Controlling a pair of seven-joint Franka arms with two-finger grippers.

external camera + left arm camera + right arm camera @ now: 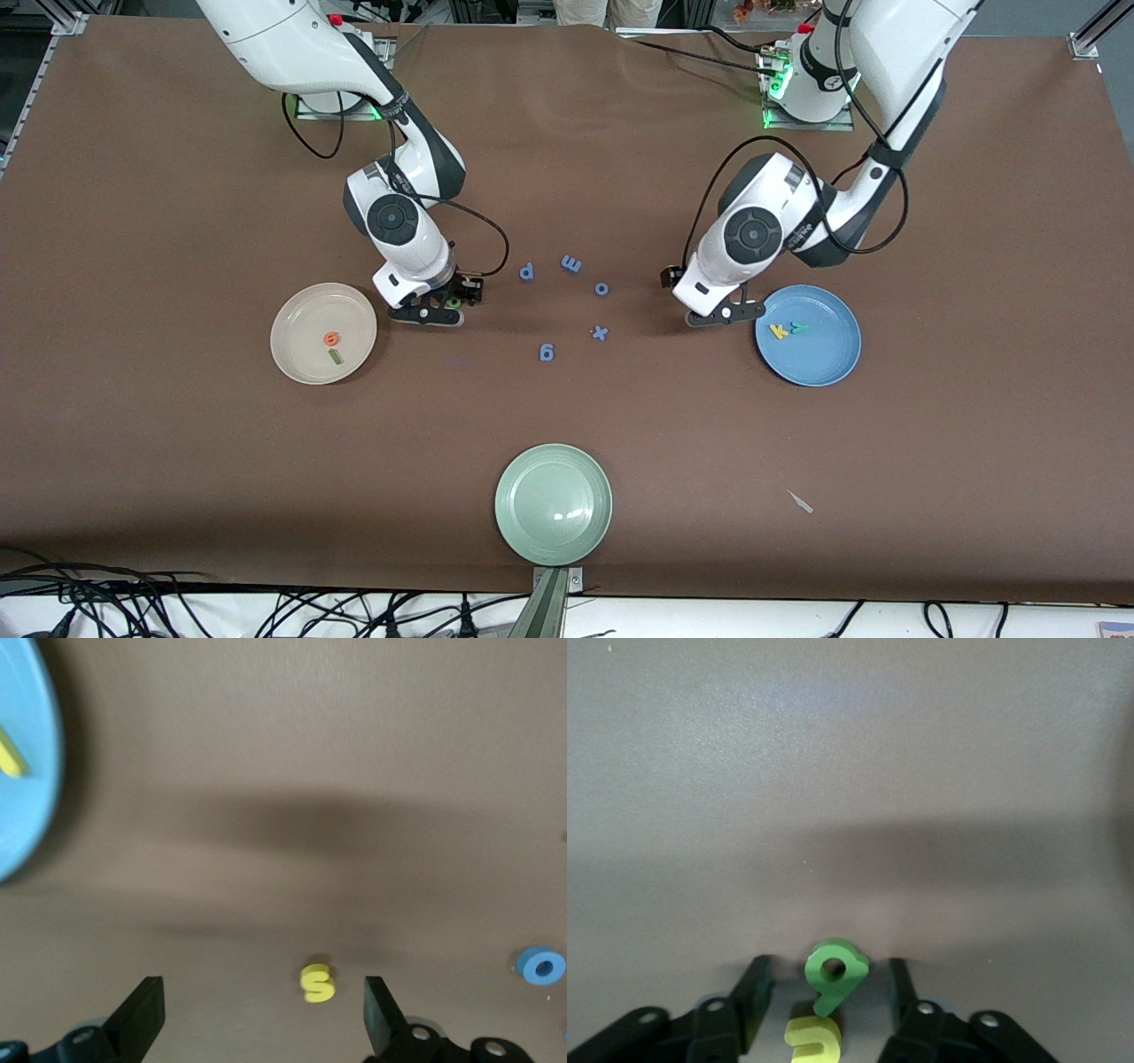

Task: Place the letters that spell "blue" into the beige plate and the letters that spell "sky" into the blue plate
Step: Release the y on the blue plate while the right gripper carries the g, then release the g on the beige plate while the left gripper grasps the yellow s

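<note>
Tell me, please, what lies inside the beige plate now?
The beige plate holds two letters: the orange e and the green l, apart from each other. Nothing covers the plate, so no other letter is hidden there.

The only readable signs are the foam letters themselves. On the brown surface (567, 416) lie blue p (527, 272), m (571, 263), o (601, 288), x (600, 333) and g (547, 353). The yellow s (317, 983) lies there too, as do the green b (834, 973) and the yellow u (814, 1040). The beige plate (292, 354) holds an orange e (330, 338); the blue plate (828, 363) holds a yellow k (779, 331).
</note>
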